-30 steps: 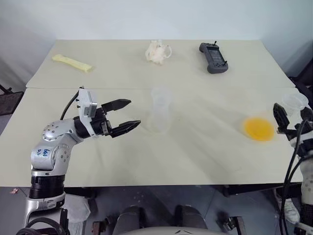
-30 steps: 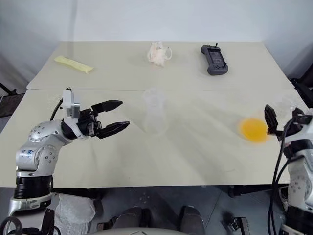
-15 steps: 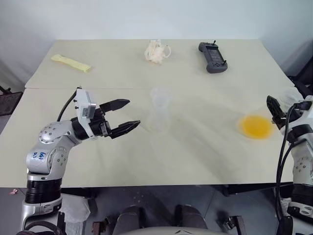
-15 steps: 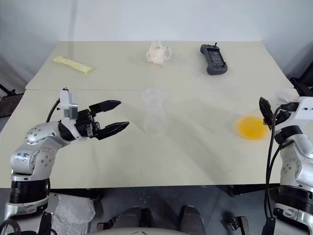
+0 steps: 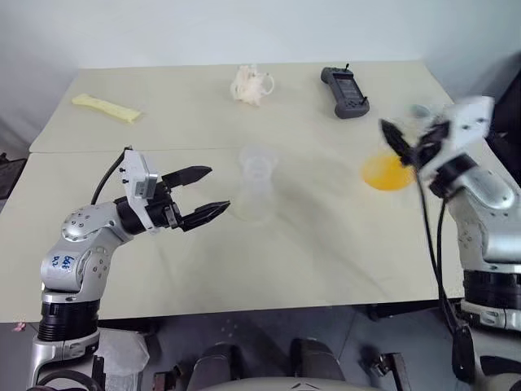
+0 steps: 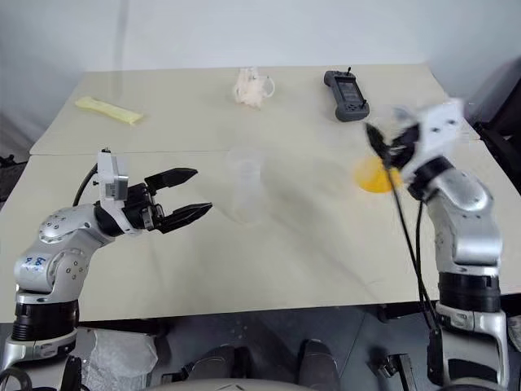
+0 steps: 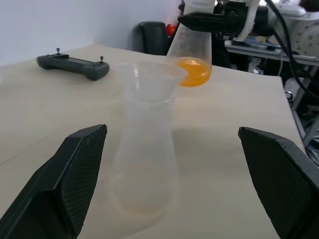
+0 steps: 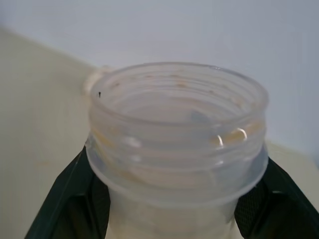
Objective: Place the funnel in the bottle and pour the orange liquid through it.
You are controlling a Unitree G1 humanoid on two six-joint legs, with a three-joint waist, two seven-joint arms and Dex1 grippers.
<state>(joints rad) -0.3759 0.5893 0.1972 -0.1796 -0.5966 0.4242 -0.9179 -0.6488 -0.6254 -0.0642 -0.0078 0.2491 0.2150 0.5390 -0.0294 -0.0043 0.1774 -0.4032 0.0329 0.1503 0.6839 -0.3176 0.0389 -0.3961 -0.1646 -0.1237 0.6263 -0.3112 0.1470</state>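
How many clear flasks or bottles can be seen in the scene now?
2. The bottle stands on the table's middle with the funnel in its neck. A flask holding orange liquid is gripped by the right tool.

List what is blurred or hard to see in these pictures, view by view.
Left eye view: the right gripper and its flask are smeared by motion. Left wrist view: the clear funnel and bottle show faintly. Right wrist view: the flask's threaded neck is close and soft.

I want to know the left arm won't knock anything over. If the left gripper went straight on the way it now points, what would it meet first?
Probably the bottle, which stands upright straight ahead of the open left gripper with the funnel seated in its neck. Nothing lies between them, though how far off the bottle stands is hard to judge.
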